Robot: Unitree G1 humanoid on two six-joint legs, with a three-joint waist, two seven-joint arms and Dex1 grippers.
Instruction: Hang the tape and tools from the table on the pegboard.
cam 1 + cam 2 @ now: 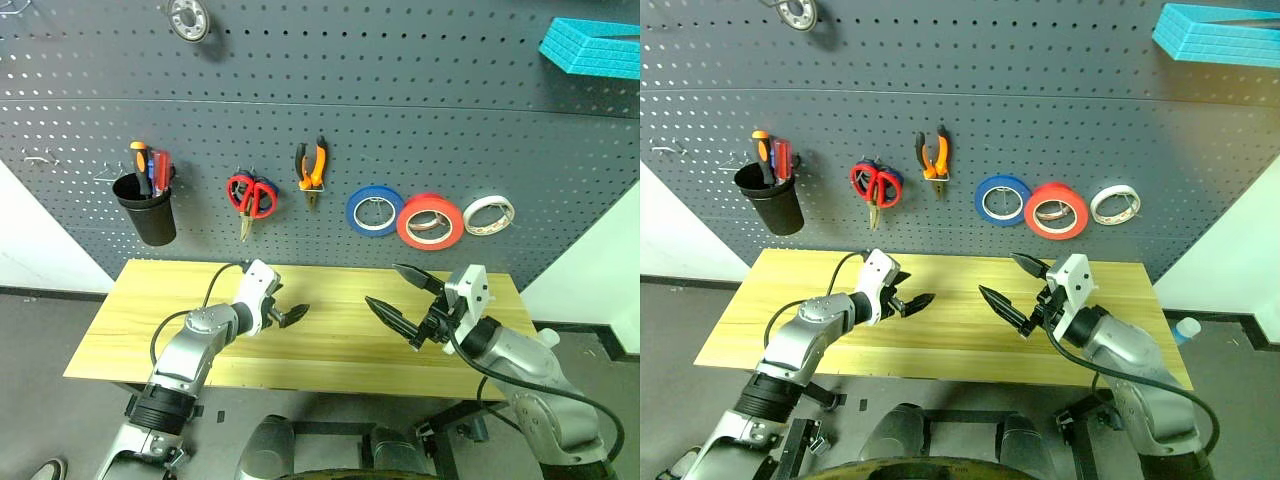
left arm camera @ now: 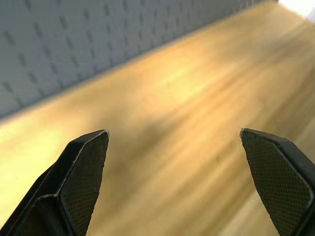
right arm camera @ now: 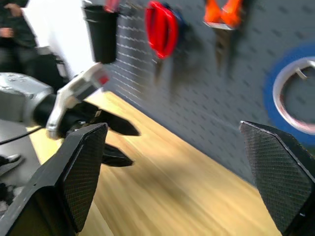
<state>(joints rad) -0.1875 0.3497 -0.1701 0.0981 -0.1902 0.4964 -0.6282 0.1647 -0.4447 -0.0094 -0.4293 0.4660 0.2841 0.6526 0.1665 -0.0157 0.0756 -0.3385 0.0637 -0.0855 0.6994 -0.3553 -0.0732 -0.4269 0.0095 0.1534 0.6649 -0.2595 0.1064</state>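
Presently: wide bright red tape roll (image 1: 430, 222), red-handled scissors (image 1: 251, 197) and orange-and-black pliers (image 1: 311, 168) hang on hooks of dark grey perforated pegboard (image 1: 420, 110), leaving pale wooden table (image 1: 330, 345) bare, hence left gripper (image 1: 293, 316) and right gripper (image 1: 404, 299) both gape empty above it.

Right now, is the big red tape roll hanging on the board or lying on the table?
Hanging. The red tape roll sits on the pegboard, between a blue roll and a white roll.

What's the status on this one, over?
Left tool and right tool open, empty, over table. Red tape, scissors, pliers on pegboard. Nothing obstructing.
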